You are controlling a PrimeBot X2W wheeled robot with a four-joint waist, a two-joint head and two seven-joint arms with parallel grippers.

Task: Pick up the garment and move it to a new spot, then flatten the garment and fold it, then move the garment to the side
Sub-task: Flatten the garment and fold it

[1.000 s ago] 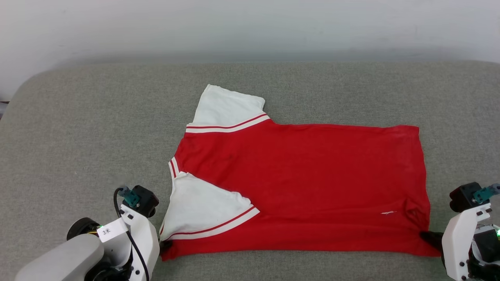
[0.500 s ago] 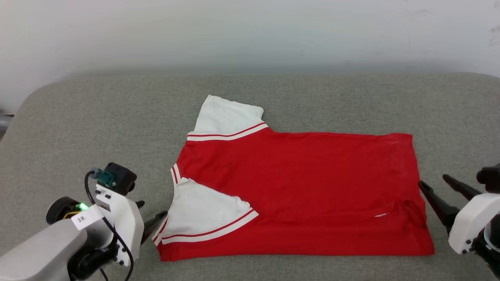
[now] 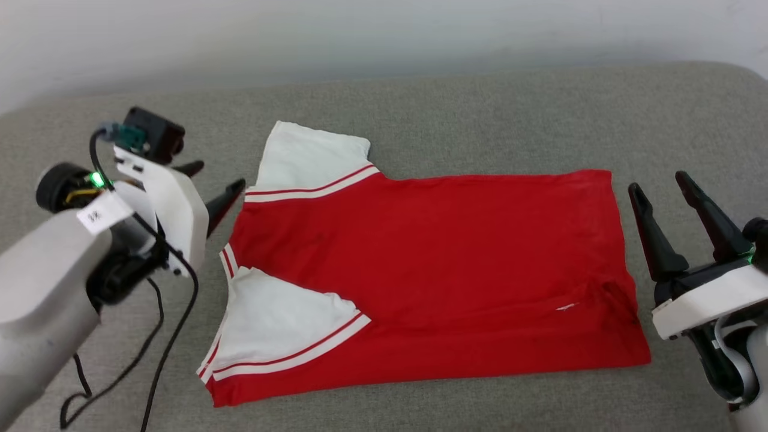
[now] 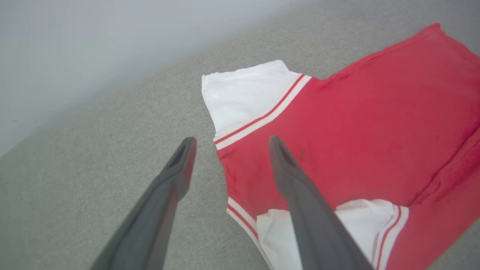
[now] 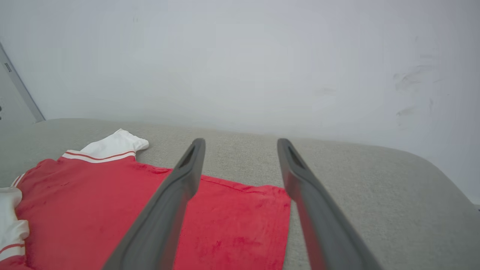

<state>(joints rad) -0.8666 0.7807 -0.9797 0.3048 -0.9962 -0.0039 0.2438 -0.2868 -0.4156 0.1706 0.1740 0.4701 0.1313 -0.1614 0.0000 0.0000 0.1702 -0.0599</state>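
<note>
The garment (image 3: 432, 264) lies flat on the grey surface, plain red side up, collar end to the left and hem to the right. One white sleeve (image 3: 312, 159) sticks out at the far edge; the other (image 3: 282, 318) is folded over the red body near the front. My left gripper (image 3: 219, 175) hovers open just left of the far sleeve, holding nothing. In the left wrist view its fingers (image 4: 231, 139) straddle the garment's (image 4: 356, 123) shoulder edge from above. My right gripper (image 3: 657, 182) stands open just right of the hem, empty. The right wrist view (image 5: 240, 140) shows the far hem corner (image 5: 225, 221) below it.
The grey padded surface (image 3: 480, 120) reaches well beyond the garment on all sides and rounds off at its right end (image 5: 431, 176). A pale wall (image 3: 360, 30) stands behind it. A black cable (image 3: 162, 336) hangs from my left wrist.
Both grippers have opened and let go of the garment's near corners. They have risen and moved toward the far edge. The head camera has shifted too.
</note>
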